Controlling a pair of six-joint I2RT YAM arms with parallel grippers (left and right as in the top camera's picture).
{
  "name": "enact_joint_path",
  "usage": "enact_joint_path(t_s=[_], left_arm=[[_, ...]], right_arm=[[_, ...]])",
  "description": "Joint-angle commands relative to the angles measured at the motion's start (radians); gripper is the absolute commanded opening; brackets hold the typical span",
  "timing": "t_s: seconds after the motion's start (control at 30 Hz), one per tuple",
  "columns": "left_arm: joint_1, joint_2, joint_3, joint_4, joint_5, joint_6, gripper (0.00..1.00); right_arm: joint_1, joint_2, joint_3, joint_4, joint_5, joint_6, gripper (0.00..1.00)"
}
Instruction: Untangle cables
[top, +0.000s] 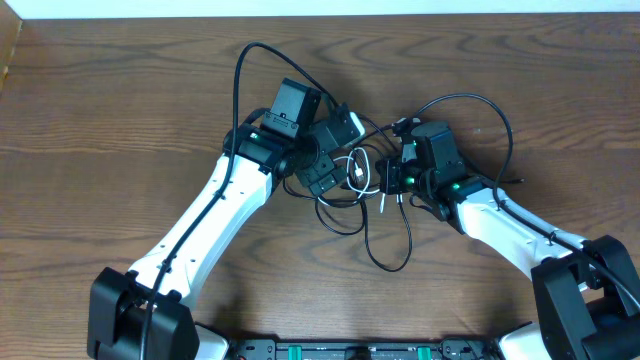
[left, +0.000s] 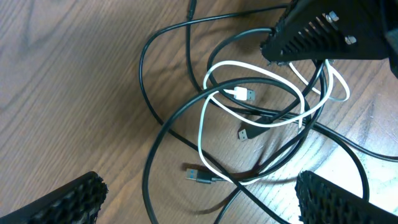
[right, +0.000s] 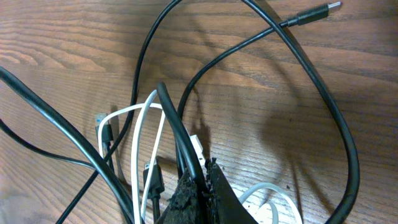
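Thin black cords and a shorter white cord lie tangled on the wooden table between my two arms. My left gripper hovers over the tangle's left side. In the left wrist view its fingers are wide open and empty, with black loops, the white cord and a USB plug below. My right gripper is at the tangle's right side. In the right wrist view it is shut on a black cord, with the white cord beside it.
The thicker black arm cables arch over the table. The right gripper's body shows at the top right of the left wrist view. A loose black plug end lies on the wood.
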Motion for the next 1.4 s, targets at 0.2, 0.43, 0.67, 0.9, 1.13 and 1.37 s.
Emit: enact_joint_path(t_s=[0.2,0.43,0.67,0.9,1.13,1.37], left_arm=[[0.005,0.043,-0.004,0.059,0.005,0.027,0.98],[0.005,0.091,-0.004,0.062,0.027,0.269,0.98],[0.005,0.101,-0.004,0.06,0.028,0.48,0.98],[0.005,0.21,-0.004,0.063,0.05,0.478,0.96],[0.005,0.235,-0.004,0.059,0.045,0.478,0.08],[0.035,0.132,-0.004,0.055,-0.146,0.405,0.08]], right_arm=[[0.005,0.011,0.012,-0.005,-0.024,-0.025,0.01],[0.005,0.011,0.012,-0.005,-0.026,-0.06,0.01],[0.005,0.011,0.012,-0.005,-0.079,-0.103,0.02],[0.005,0.011,0.012,-0.001,-0.107,-0.103,0.01],[0.0,0.011,0.012,-0.001,-0.1,-0.102,0.01],[-0.066,0.011,0.012,-0.009,-0.09,-0.058,0.01]])
